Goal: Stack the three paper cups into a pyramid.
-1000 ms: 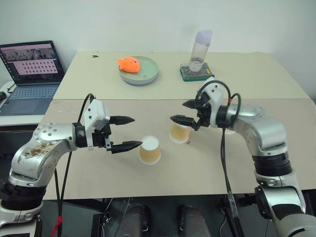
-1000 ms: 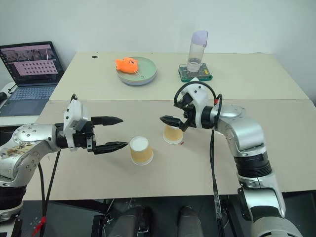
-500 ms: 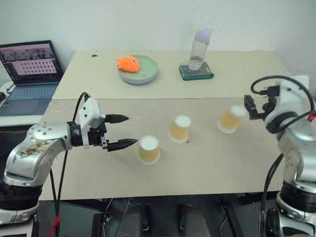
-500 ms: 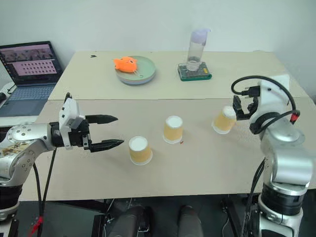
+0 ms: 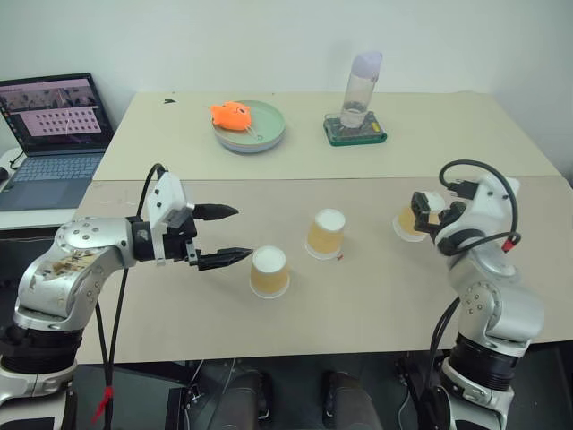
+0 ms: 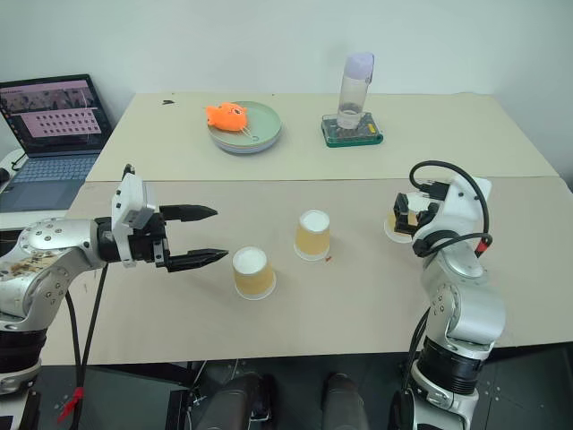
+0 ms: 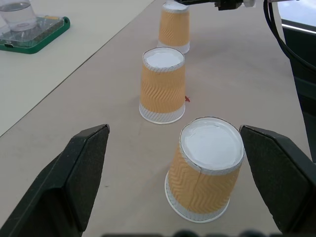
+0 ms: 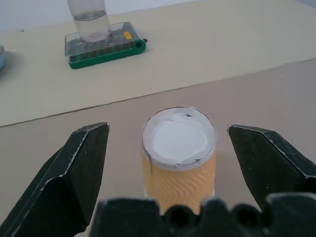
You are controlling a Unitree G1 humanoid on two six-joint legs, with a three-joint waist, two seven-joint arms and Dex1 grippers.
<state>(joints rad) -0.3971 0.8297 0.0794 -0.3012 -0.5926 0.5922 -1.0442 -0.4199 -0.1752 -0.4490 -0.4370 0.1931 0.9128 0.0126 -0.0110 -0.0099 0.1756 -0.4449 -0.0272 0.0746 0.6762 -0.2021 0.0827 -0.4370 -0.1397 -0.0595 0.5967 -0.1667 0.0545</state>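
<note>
Three tan-orange paper cups stand upside down on the table in a rough row. The near cup (image 5: 269,271) sits just past the fingertips of my left gripper (image 5: 242,234), which hangs open and level. In the left wrist view that cup (image 7: 206,169) lies between the spread fingers without touching them. The middle cup (image 5: 326,234) stands alone. The right cup (image 5: 406,224) is partly hidden by my right gripper (image 5: 419,213). In the right wrist view this cup (image 8: 178,148) stands between the open fingers (image 8: 84,163) with a gap on each side.
At the back of the table are a green plate (image 5: 267,135) with an orange toy (image 5: 233,115) and a clear bottle (image 5: 362,90) on a green tray (image 5: 355,132). A laptop (image 5: 55,134) sits off to the left.
My right gripper swung from over the middle cup out to the right, and now brackets the right cup. The left arm and the other two cups stayed put.
</note>
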